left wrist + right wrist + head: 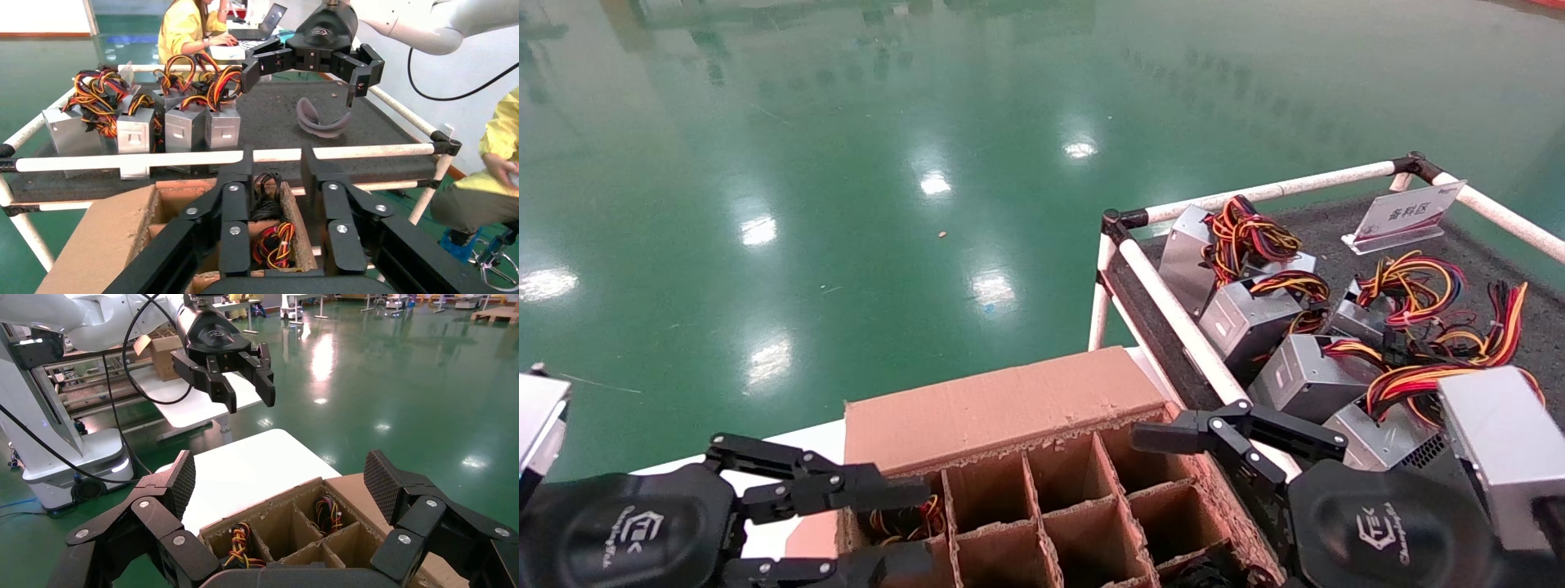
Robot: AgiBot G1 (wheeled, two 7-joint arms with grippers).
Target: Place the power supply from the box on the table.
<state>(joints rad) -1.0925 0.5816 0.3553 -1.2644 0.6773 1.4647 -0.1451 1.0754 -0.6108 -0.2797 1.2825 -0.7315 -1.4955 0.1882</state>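
Hovering over the box [1009, 457], the left gripper [878, 523] hangs partly closed and the right gripper [1173, 457] spread, both empty in the head view; several finished units crowd the table [1336, 220]. From the left wrist, a power supply [272, 236] sits in the cell directly beneath the parted fingers, only its wires showing, so its casing can't be made out. From the right wrist, wire bundles mark two filled cells. Reaching is likely the step; next comes a straight descent between dividers.
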